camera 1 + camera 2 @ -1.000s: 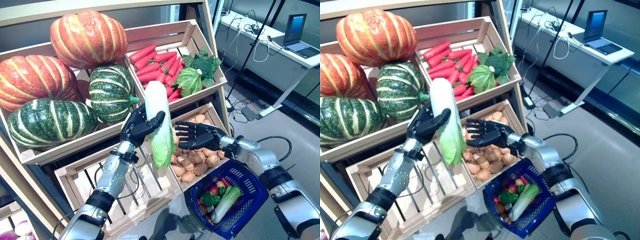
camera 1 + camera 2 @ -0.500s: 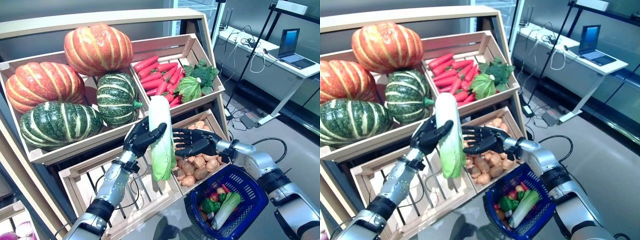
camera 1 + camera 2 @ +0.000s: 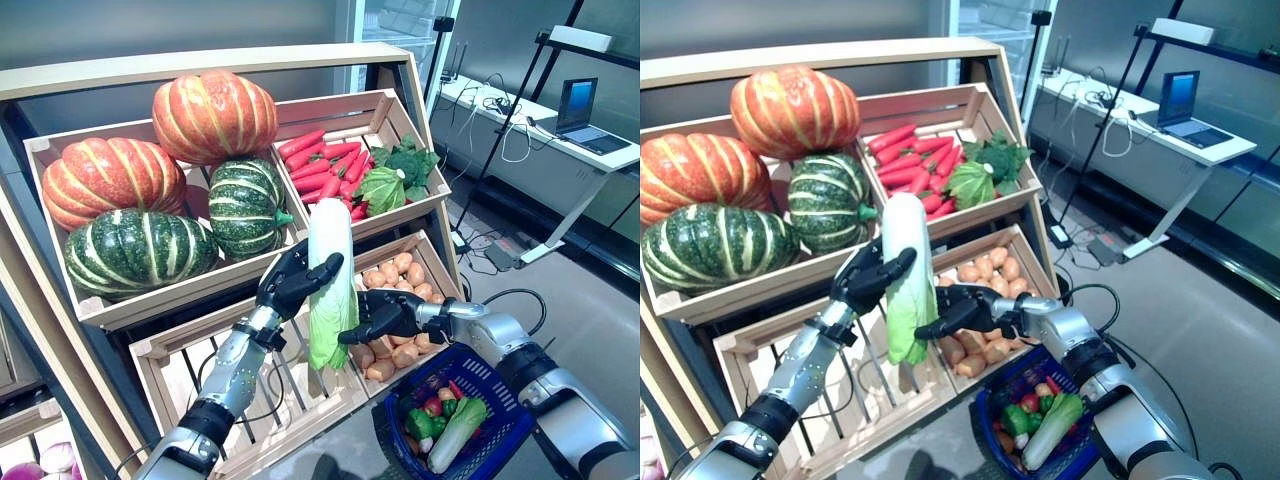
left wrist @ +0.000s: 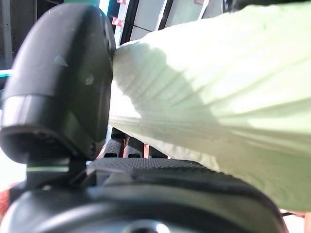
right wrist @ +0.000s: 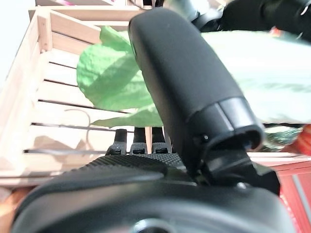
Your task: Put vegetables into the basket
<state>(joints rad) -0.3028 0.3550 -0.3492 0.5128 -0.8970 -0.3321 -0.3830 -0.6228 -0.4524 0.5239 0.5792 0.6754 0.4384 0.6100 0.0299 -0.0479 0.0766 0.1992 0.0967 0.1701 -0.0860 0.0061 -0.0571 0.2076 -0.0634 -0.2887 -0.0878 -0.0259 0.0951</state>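
Observation:
My left hand (image 3: 290, 287) is shut on a long napa cabbage (image 3: 330, 235) and holds it upright in front of the wooden shelf. Its white stem points up and its green leaves (image 4: 214, 92) hang down. My right hand (image 3: 388, 312) has come in from the right, and its thumb (image 5: 184, 82) and fingers are still open at the leafy lower end (image 5: 109, 82). A blue mesh basket (image 3: 512, 425) hangs low at the right, below my right forearm. In it lie a leafy green-white vegetable (image 3: 455, 436) and some small red and green ones (image 3: 425, 412).
Orange and green pumpkins (image 3: 165, 185) fill the upper left crate. Carrots (image 3: 325, 165) and leafy greens (image 3: 390, 180) fill the upper right crate. Potatoes (image 3: 395, 285) lie in the lower right crate, beside a slatted crate (image 3: 290, 385). A desk with a laptop (image 3: 585, 110) stands at the far right.
The camera has shifted. My right hand, spread open beside the cabbage before, has moved in to its lower end, still open. My left hand keeps its hold.

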